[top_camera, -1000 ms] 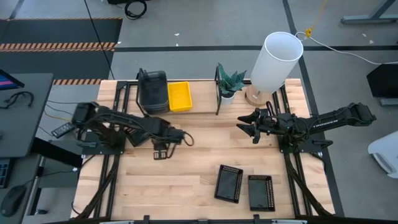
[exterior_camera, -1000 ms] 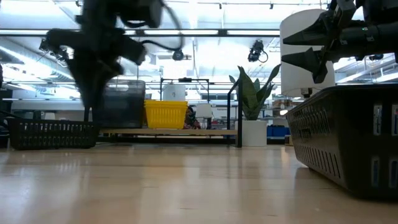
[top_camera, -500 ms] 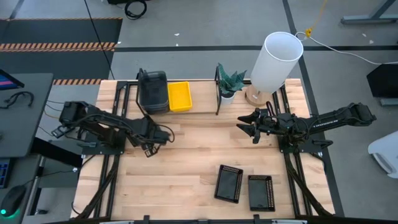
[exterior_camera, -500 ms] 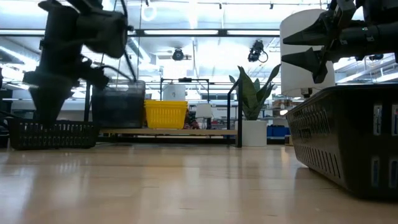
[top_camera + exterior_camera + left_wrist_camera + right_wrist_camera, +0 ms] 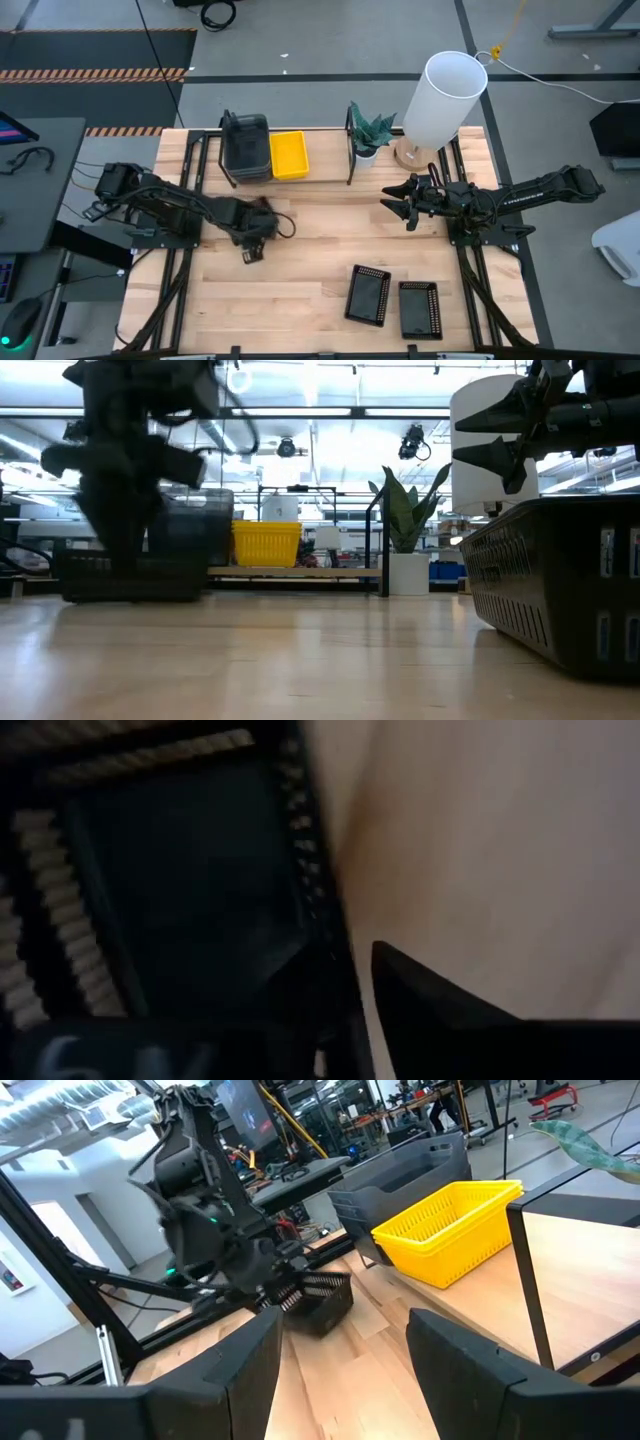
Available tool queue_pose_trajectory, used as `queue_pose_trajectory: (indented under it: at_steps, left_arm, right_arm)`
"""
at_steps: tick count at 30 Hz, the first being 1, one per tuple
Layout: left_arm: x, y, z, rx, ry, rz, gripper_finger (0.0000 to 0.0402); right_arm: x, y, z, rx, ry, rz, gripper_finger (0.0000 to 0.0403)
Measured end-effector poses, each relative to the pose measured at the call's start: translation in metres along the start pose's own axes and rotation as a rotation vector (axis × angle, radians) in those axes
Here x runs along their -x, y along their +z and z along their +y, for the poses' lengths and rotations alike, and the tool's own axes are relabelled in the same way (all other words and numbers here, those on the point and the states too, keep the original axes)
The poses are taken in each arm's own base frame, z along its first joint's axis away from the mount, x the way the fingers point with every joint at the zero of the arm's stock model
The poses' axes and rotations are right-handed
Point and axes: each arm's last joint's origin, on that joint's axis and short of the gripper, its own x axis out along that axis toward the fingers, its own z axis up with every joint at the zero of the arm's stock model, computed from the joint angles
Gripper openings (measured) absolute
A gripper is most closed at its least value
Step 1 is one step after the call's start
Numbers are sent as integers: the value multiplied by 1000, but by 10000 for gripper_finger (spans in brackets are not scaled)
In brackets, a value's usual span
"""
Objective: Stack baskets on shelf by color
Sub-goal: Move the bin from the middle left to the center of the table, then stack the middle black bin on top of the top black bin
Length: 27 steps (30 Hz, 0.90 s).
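My left gripper [image 5: 252,238] is shut on a black mesh basket [image 5: 318,1298], which shows blurred at the left of the low view [image 5: 135,575]. In the high view the arm covers most of it. The shelf [image 5: 322,178] runs along the far edge and carries a stack of grey baskets [image 5: 246,145] with a yellow basket [image 5: 289,155] beside it. Two more black baskets [image 5: 368,295] [image 5: 420,308] rest flat on the table near its near edge. My right gripper [image 5: 403,202] hangs open and empty above the table's right half. My left gripper holds the black basket by one side wall [image 5: 318,935], just below the rim. One finger is inside the basket and the other finger [image 5: 430,1010] is outside, over the bare wood. The fingers come from above. Whether the basket's bottom is still on the table, I cannot tell.
A potted plant [image 5: 369,132] stands at the shelf's right end and a tall white cylinder [image 5: 443,98] at the far right corner. One black basket looms close on the right of the low view [image 5: 560,585]. Bare wood lies in the table's middle [image 5: 330,235].
My left gripper swung toward the table's left edge, then came back toward the right. The black basket stayed put at first and has now shifted to the right with the gripper, blurred by the motion. The right arm has kept still.
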Motion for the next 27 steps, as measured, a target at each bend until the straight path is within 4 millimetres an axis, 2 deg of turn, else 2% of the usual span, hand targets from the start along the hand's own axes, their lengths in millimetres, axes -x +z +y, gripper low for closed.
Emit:
queue_pose_trajectory:
  at_steps: [7, 12, 18, 27]
  left_arm:
    - [10, 17, -18, -102, -63, -179, 52]
    - [14, 20, -36, -343, -93, -309, 29]
    - [18, 27, -41, -221, -47, -423, 43]
    - [38, 51, -53, -124, -71, -438, 84]
  right_arm:
    - [0, 0, 0, 0, 0, 0, 221]
    - [0, 0, 0, 0, 0, 0, 221]
    - [0, 0, 0, 0, 0, 0, 221]
    - [0, 0, 0, 0, 0, -1, 221]
